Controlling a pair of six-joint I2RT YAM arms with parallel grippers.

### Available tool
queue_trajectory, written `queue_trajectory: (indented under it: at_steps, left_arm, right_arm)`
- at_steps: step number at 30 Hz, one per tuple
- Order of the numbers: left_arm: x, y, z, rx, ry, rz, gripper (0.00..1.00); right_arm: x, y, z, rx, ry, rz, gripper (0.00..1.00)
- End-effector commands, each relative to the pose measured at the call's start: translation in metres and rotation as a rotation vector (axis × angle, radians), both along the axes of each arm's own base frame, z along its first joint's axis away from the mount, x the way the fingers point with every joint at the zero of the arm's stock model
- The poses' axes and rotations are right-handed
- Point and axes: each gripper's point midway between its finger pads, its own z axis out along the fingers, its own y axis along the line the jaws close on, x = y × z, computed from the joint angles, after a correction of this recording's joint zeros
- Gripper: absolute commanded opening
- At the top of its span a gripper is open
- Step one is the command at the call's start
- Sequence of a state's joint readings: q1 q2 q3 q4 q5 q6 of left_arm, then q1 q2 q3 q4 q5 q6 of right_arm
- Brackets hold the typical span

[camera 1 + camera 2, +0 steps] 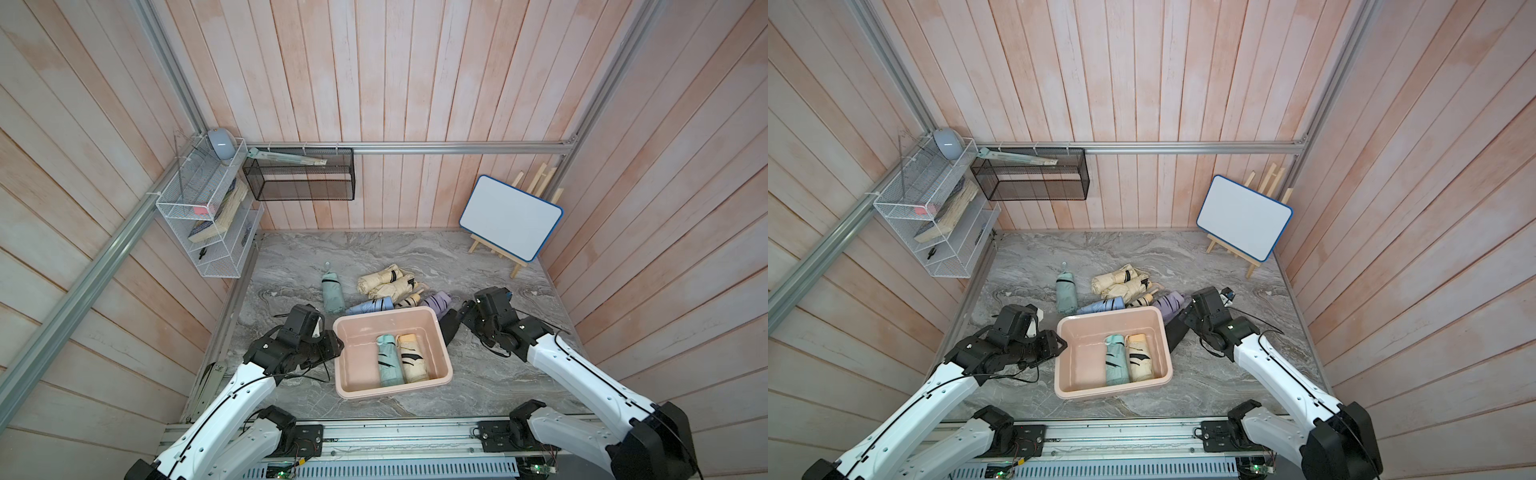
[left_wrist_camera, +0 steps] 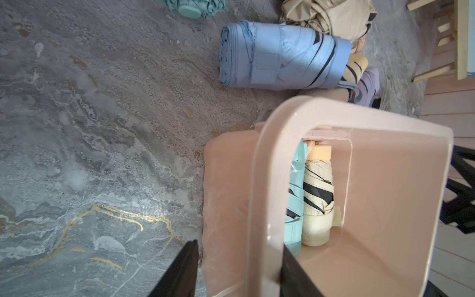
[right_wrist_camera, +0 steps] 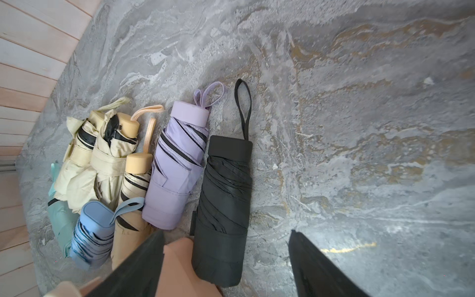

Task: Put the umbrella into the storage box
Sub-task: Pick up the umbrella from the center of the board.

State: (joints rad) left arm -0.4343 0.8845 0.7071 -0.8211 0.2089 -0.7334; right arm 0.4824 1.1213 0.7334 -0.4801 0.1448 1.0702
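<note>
"On the marble table (image 1: pixel 478 386), what do you have, from big to small?" asks the operator.

"First the storage box (image 1: pixel 395 388), pink, near the middle, with a mint umbrella (image 1: pixel 388 361) and a cream umbrella (image 1: pixel 413 359) lying side by side inside. Behind it lies a pile of umbrellas (image 1: pixel 390 286). The one I want, I think, is the black umbrella (image 3: pixel 223 205): it lies flat on the table just beside the box's far right corner, not yet inside."

"And your jaws?"

"My left gripper (image 2: pixel 239 244) is spread across the box's left wall, one finger inside, one outside; I see no firm pinch. My right gripper (image 3: pixel 226 231) is spread wide over the black umbrella, one finger on each side, holding nothing."

"What can go wrong?"

"If the left jaws press the wall and I pull, the box may tilt or slide and push the black umbrella away. The right finger on the box side has little room: the box's corner shows just beside it, so it may land on the rim and not on the table. The purple umbrella (image 3: pixel 177 167) lies right beside the black one, so I could nip its fabric also. The folded cloth looks smooth; a grip near one end may let it slip. Smallest, the wrist strap (image 3: pixel 244 108) could catch on the rim during the lift."
</note>
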Motion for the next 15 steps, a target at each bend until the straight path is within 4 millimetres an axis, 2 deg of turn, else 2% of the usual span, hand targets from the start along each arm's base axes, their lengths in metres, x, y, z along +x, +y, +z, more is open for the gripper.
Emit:
queue_trajectory:
  at_steps: [1,5,10,15]
  left_arm:
    - [-0.004,0.012,-0.01,0.068,0.03,0.016,0.43]
    - [-0.007,0.023,-0.01,0.123,0.034,0.031,0.36]
    - [-0.01,0.033,-0.008,0.165,0.032,0.051,0.33]
    - [-0.009,0.034,-0.006,0.168,0.027,0.053,0.31]
  right_arm:
    - [0.005,0.014,-0.012,0.052,0.026,0.024,0.83]
    - [0.006,0.018,-0.026,0.061,0.072,0.022,0.84]
    - [0.003,0.02,-0.048,0.047,0.166,0.001,0.83]
    - [0.01,0.031,-0.056,0.039,0.195,0.02,0.83]
